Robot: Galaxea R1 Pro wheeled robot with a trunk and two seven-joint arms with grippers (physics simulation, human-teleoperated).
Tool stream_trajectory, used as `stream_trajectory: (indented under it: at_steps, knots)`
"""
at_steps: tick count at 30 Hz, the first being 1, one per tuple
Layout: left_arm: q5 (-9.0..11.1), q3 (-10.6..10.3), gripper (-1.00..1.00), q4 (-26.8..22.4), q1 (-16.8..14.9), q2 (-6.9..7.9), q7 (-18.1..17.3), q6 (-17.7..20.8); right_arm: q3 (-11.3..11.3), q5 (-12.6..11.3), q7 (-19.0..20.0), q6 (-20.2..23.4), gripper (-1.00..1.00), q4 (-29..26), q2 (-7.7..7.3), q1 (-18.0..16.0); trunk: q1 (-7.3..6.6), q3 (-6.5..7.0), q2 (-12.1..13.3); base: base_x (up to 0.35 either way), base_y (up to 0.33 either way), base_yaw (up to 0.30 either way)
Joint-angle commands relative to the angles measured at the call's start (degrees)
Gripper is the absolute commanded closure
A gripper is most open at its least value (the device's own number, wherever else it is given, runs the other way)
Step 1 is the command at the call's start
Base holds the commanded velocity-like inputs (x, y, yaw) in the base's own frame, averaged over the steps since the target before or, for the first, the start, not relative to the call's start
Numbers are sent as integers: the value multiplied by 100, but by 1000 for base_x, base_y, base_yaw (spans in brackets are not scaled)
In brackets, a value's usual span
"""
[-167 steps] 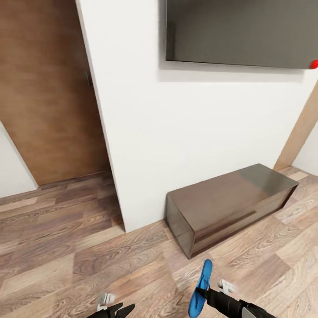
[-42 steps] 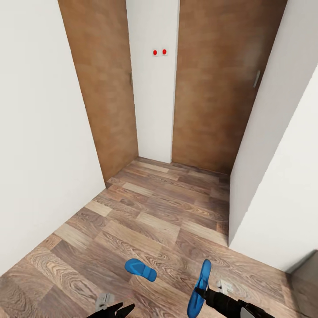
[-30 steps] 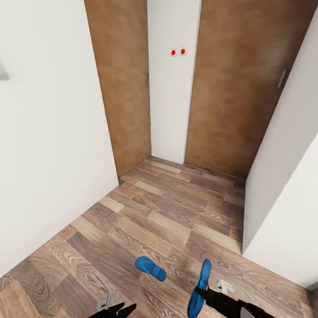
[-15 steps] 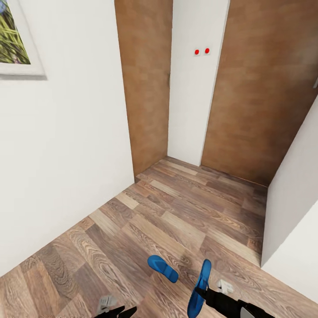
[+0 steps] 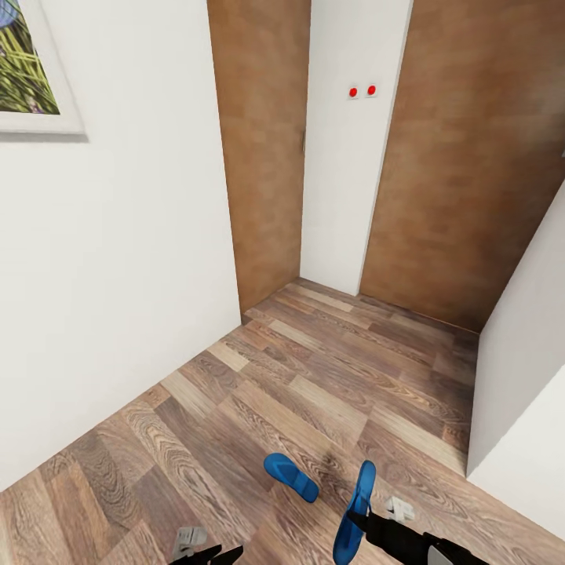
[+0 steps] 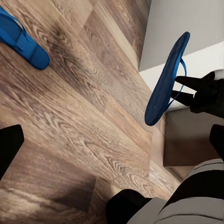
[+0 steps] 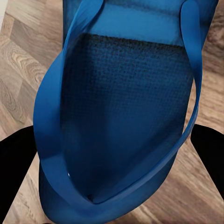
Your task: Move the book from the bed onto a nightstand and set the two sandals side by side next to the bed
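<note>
- Writing: none I can read anywhere; the nearest thing to a marking is a pair of small red dots (image 5: 362, 92) on the white wall strip between two brown doors (image 5: 263, 141), far ahead of both arms.
- Right gripper (image 5: 362, 519) is clamped on one blue sandal (image 5: 355, 504), black fingers pinching it at the strap side, the sandal standing on edge with its toe down, off the floor.
- Right wrist view looks straight into that held sandal's textured footbed, thin blue straps (image 7: 186, 116) looping across it, black fingers (image 7: 16, 154) dark on either side.
- Left wrist view catches it from the side: the held sandal edge-on, the right gripper's black fingers closed on the strap.
- Left gripper (image 5: 205, 556) sits at the very bottom edge of the head view, nothing between its fingers; how wide it stands I cannot tell.
- Second sandal (image 5: 290, 476) lies flat on the wood-plank floor (image 5: 314, 377), just ahead of the right gripper and toward the left arm's side, near the held one but not touching it.
- Room to move: open planks run ahead to the doors; a white wall (image 5: 118, 275) with a framed picture (image 5: 31, 71) closes the left arm's side, and a white wall corner (image 5: 518, 377) juts in on the right arm's side, leaving a corridor between them.
</note>
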Motion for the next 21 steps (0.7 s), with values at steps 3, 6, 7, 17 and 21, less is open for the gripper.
stream_trajectory:
  at_steps: [3,6,7,17,21]
  knots:
    - [36,6,-100,0,-2,0,-21,60,3,-42,21,34,100,-1,-2,-2,-1,-5,-2,0,0,0]
    - [36,7,-100,0,-2,1,-19,61,3,-42,17,33,100,-1,-2,-2,-1,-5,-2,0,0,61]
    - [36,9,-100,2,-2,3,-17,61,3,-42,17,32,100,-1,-2,-2,-1,-5,-2,0,0,187]
    - [43,25,-100,228,-2,17,1022,-691,4,-42,21,31,100,-1,7,-2,-1,-5,-2,0,0,268]
    - [21,24,-100,577,-2,17,1155,-1036,3,-40,20,33,100,-1,7,-2,-1,-5,-2,0,0,293]
